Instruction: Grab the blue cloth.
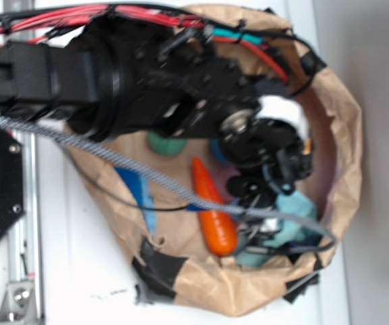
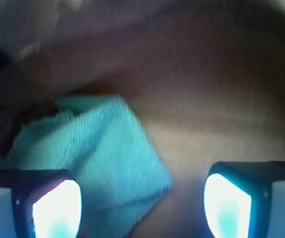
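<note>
The blue cloth (image 2: 95, 158) is pale teal terry, folded, and lies on the brown paper floor of the bag. In the wrist view it fills the lower left, with one corner reaching between the two fingers. My gripper (image 2: 141, 208) is open, its jaws wide apart, and nothing is held between them. In the exterior view the gripper (image 1: 265, 223) hangs low over the cloth (image 1: 295, 210) at the bag's lower right and hides much of it.
A brown paper bag (image 1: 346, 135) with a rolled rim rings the work area. An orange carrot (image 1: 214, 210) lies left of the cloth. A bright royal-blue piece (image 1: 136, 189) and a green thing (image 1: 166, 144) lie further left. Cables cross the top.
</note>
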You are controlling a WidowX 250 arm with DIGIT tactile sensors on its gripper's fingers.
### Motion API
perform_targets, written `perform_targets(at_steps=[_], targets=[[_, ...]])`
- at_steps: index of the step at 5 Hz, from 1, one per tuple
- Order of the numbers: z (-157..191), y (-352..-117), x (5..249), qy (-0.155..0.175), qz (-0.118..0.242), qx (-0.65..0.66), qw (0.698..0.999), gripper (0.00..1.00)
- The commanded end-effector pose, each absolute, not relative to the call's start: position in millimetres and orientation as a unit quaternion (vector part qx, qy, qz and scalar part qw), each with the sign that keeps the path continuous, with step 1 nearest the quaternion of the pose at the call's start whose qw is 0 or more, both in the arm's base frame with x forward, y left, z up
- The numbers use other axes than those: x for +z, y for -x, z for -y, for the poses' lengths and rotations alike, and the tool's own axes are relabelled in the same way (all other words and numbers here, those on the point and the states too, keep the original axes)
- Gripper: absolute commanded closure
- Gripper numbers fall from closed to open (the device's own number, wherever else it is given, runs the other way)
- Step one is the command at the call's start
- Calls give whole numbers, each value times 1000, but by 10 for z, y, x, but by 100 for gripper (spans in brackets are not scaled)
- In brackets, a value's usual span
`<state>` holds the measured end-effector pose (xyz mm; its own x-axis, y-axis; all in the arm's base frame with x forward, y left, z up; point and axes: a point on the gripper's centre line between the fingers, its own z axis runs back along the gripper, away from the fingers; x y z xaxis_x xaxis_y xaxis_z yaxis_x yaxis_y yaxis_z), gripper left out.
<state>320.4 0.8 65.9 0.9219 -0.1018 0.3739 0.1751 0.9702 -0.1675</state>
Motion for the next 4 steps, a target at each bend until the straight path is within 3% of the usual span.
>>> perform_targets(at_steps=[1, 2, 3, 4], targets=[[152, -3349, 407, 77, 198, -114, 971, 0], [416, -3200, 387, 108, 190, -132, 967, 0], [679, -3066, 448, 111, 164, -112, 974, 100], [643, -3142, 480, 35, 202, -90, 974, 100]])
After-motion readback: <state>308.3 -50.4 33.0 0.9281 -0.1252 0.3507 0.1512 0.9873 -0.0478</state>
